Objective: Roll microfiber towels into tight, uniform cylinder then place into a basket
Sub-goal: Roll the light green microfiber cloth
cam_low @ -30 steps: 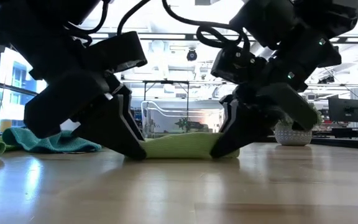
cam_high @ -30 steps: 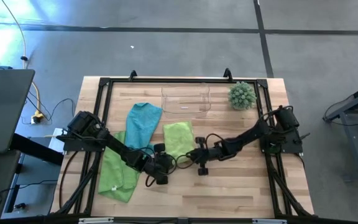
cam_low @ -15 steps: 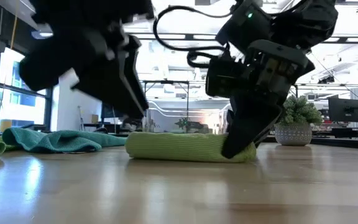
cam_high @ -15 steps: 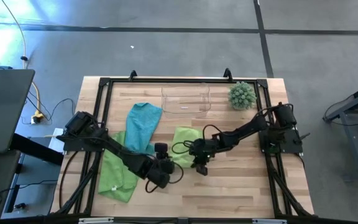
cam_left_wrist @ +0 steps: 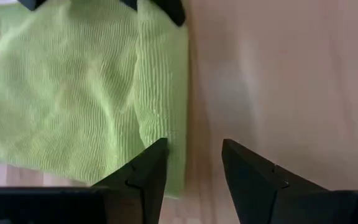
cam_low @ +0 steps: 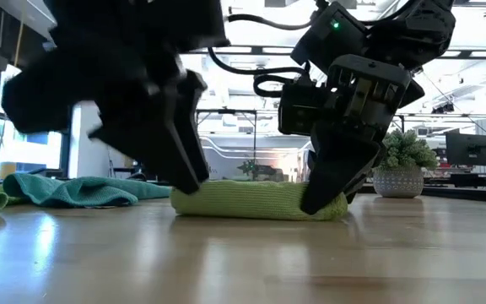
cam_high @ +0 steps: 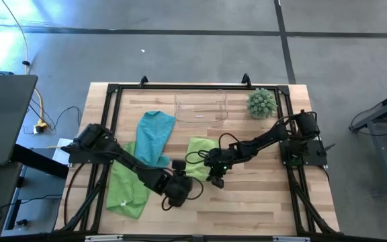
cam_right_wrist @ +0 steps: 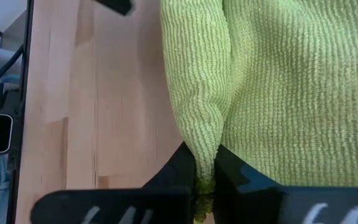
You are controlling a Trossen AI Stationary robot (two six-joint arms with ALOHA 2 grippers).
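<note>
my left hand (cam_left_wrist: 191, 168) hangs low over the tabletop (cam_high: 247, 202) at the near edge of the middle lime green towel (cam_high: 195, 149), fingers parted, nothing between them. one finger sits over that towel's corner, the other over bare wood. my right hand (cam_right_wrist: 205, 180) is pinched tight on the towel's folded edge at the other near corner, the fold bunched between the fingers. in the low view the towel lies as a low roll between both hands. left of it lie the teal towel (cam_high: 154, 134) and a second lime towel (cam_high: 125, 188), both loose. at the far edge stands the clear basket (cam_high: 201, 107), with a spiky plant ball (cam_high: 261, 102) beside it.
</note>
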